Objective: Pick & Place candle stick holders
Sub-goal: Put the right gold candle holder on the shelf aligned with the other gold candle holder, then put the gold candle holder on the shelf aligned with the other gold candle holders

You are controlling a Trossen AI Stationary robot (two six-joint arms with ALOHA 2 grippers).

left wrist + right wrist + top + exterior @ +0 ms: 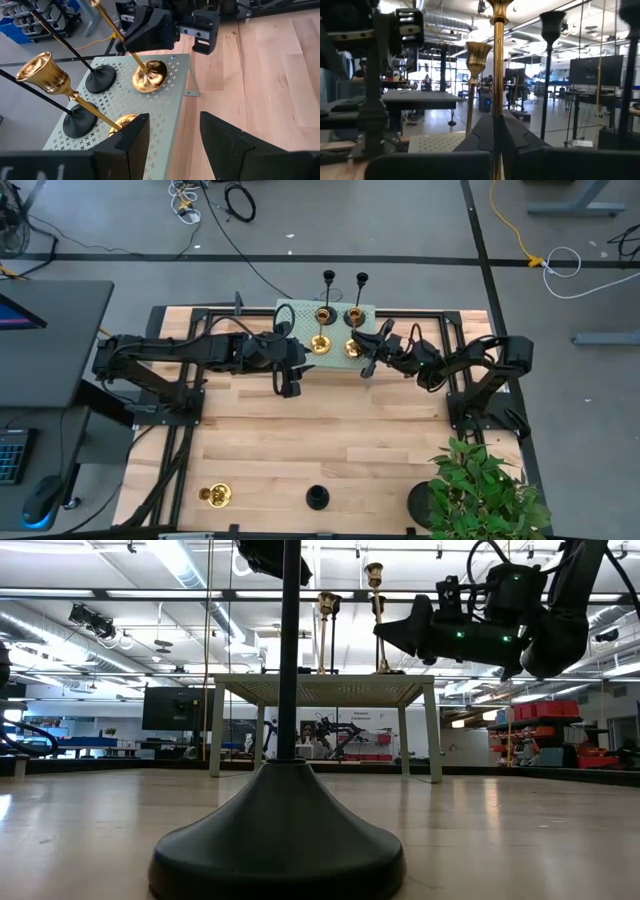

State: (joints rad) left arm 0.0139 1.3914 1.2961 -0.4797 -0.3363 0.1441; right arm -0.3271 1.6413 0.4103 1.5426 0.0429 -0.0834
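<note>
A pale green perforated platform (300, 312) stands at the table's far middle. On it stand two black holders (330, 278) (362, 280) and two brass holders (321, 330) (355, 315), each on its round base. My right gripper (368, 358) is shut on the right brass holder (496, 75). My left gripper (290, 385) is open and empty, just near of the platform; its fingers frame the platform's near edge (172, 145). A third brass holder (215, 496) lies near the table's near left edge. A third black holder (317, 498) stands at the near middle. My right gripper pinches the brass holder's thin stem (496, 107) between its two fingers, below the stem's middle. The fingers come about level from the table's right and lie across the stem. The holder stands upright with its flared base (149, 76) on the platform.
A potted plant (480, 490) fills the near right corner. The near black holder's base (280, 830) stands close in front of the low camera. Bare wood (330, 430) lies between the platform and the near holders. The left brass holder (42, 75) stands close beside the held one.
</note>
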